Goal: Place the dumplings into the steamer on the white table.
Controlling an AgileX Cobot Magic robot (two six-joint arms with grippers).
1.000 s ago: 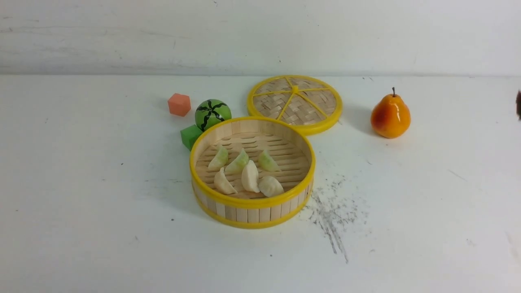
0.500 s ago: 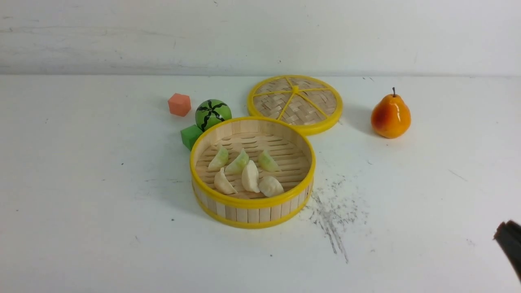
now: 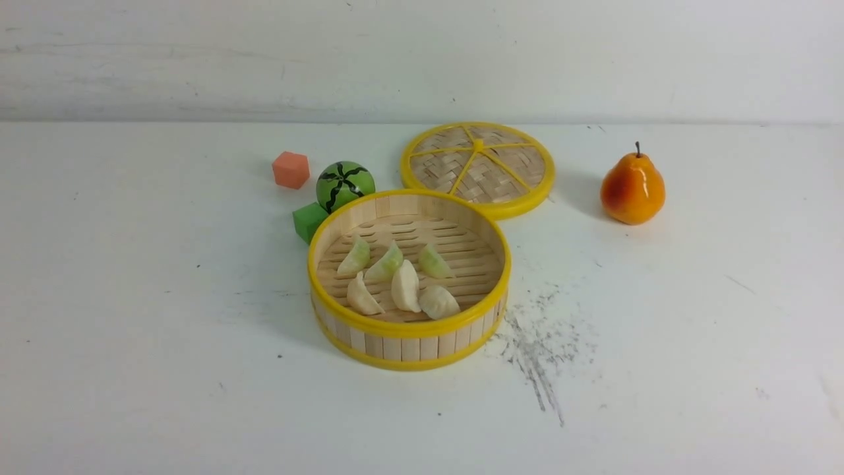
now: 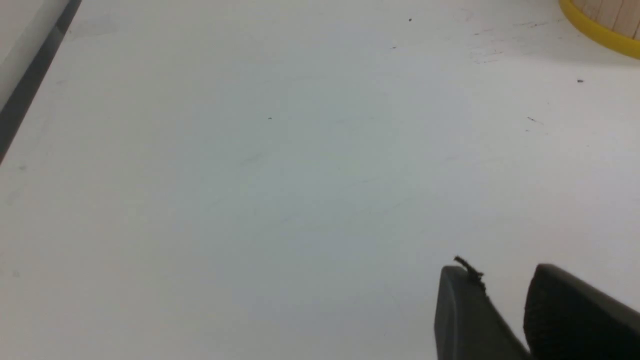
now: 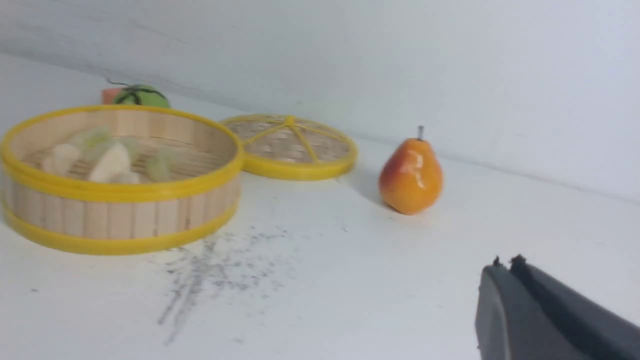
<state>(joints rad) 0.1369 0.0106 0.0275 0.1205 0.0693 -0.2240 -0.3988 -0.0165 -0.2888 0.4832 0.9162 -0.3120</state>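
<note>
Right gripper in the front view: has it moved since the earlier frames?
Yes. Half a second ago it showed dark at the lower right edge, well right of the pear; now it has left that view, withdrawn off the frame's lower right.

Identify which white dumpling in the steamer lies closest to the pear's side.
The white dumpling at the right end of the front row in the steamer; the other two white ones lie further from the pear.

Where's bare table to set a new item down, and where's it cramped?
Free: the wide stretch left of the steamer and orange block; the whole front strip; the gap between lid and pear; right of the pear. Crowded: behind the steamer's left, where green block, toy watermelon and lid bunch against its rim.
</note>
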